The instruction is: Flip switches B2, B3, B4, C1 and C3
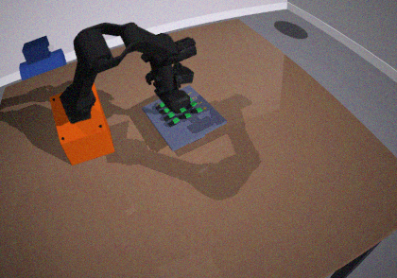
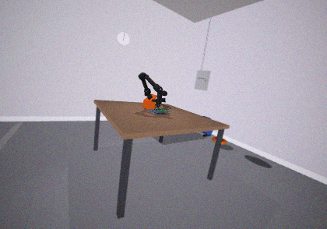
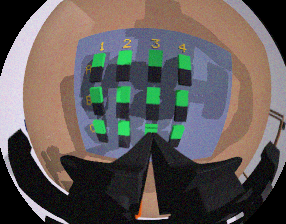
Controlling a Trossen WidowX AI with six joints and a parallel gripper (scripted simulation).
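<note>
Lining up your next press comes down to where C3 (image 3: 151,128) sits against the fingers (image 1: 181,110) (image 2: 158,107). In the wrist view it is right at their tips, at the near edge of the panel's switch block, and the tips cover its arm-side end. Your fingers are closed together, with nothing held between them, so they make one narrow point to press with. The panel (image 1: 177,140) (image 2: 156,112) (image 3: 208,142) lies flat on the bench (image 1: 142,216) (image 2: 156,127) (image 3: 49,100), beneath the wrist.

C3's long axis runs away from the arm, along its column, so the choice is between its near end and its far green end, not between left and right. You can't tell from these views whether the tips touch it or hover just above, and the covered end can't be read. I'd judge C3 the switch in hand; keep any push straight down on whichever end stands raised.

From the tips, B3 (image 3: 153,96) lies straight beyond, away from the arm. B2 (image 3: 123,95) is beyond and to the arm's left, B4 (image 3: 182,98) beyond and to its right. C1 (image 3: 99,127) is in the same row, to the left past C2 (image 3: 124,128), which you should leave alone.
</note>
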